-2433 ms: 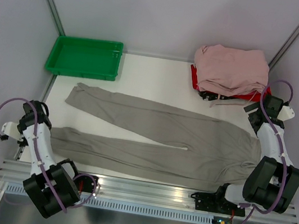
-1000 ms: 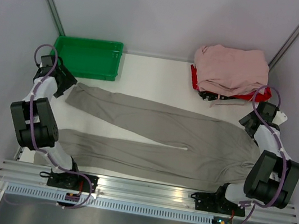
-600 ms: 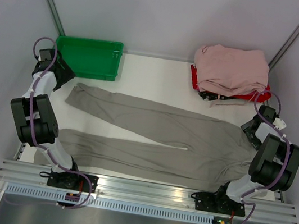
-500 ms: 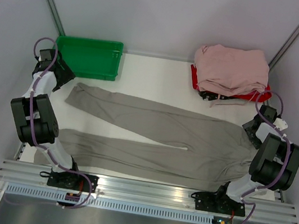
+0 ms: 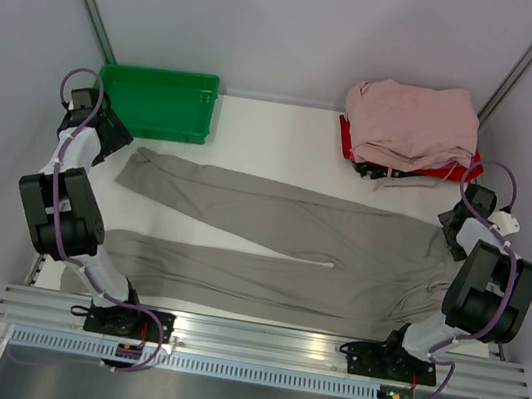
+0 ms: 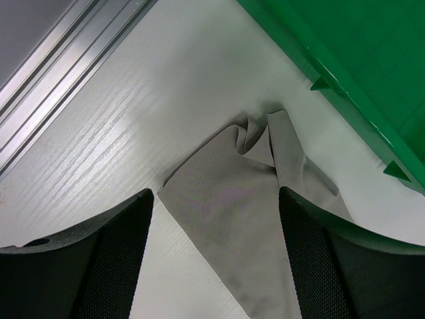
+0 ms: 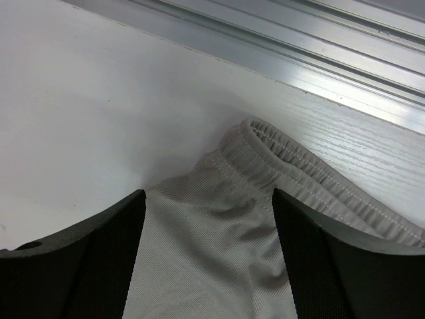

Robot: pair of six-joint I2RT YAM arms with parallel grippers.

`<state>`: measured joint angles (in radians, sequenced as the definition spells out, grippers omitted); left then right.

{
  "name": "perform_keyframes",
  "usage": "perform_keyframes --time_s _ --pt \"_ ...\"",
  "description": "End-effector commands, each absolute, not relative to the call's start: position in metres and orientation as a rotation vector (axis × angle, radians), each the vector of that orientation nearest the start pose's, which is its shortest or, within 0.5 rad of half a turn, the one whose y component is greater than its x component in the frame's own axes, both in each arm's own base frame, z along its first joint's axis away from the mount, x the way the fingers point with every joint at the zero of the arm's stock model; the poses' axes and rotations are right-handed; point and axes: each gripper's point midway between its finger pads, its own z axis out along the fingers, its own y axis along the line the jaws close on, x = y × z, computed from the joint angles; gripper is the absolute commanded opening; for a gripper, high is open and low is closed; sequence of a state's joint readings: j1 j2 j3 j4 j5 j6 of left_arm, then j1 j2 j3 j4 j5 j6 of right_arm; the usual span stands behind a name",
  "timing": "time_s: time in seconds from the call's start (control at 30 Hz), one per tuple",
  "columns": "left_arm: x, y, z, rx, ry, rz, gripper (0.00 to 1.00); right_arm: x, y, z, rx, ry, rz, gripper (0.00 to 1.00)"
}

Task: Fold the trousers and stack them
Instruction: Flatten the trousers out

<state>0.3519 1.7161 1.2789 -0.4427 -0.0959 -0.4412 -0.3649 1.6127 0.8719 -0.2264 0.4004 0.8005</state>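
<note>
The grey-beige trousers [image 5: 279, 247] lie flat across the table, legs pointing left and waistband to the right. My left gripper [image 5: 106, 141] is at the far left, over the cuff of the far leg. In the left wrist view the crumpled cuff [image 6: 232, 193] lies between the spread black fingers [image 6: 113, 266] of the open left gripper [image 6: 216, 196]. My right gripper [image 5: 455, 233] is at the waistband's far corner. In the right wrist view the gathered elastic waistband [image 7: 299, 166] and the fabric below it sit between the parted jaws of the right gripper [image 7: 207, 196].
A green tray [image 5: 155, 101] stands at the back left, its rim [image 6: 345, 93] just beyond the cuff. A pile of pale pink garments [image 5: 410, 121] rests on a red thing [image 5: 461, 170] at the back right. Aluminium rails [image 6: 66, 80] [image 7: 299, 40] run along both table sides.
The left arm swung from the near-left edge to the far leg's cuff. The right gripper came down from beside the pink pile onto the waistband corner. The trousers have not moved.
</note>
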Motion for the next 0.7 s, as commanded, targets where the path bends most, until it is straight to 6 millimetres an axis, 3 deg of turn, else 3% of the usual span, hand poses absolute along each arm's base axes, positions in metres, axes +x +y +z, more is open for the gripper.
perform_keyframes --time_s 0.0,0.07,0.2,0.4,0.67 --pt "0.415 0.155 0.119 -0.940 2.233 0.103 0.82 0.340 -0.178 0.078 1.476 1.893 -0.312 0.84" --pt "0.416 0.155 0.119 -0.937 2.231 0.103 0.82 0.339 -0.178 0.090 1.449 1.885 -0.312 0.84" --pt "0.420 0.156 0.116 -0.940 2.230 0.094 0.82 0.335 -0.183 0.092 1.458 1.849 -0.347 0.84" --pt "0.427 0.153 0.117 -0.916 2.247 0.064 0.83 0.344 -0.180 0.070 1.504 1.889 -0.317 0.82" --pt "0.426 0.150 0.112 -0.854 2.279 0.059 0.84 0.357 -0.181 0.046 1.525 1.908 -0.303 0.66"
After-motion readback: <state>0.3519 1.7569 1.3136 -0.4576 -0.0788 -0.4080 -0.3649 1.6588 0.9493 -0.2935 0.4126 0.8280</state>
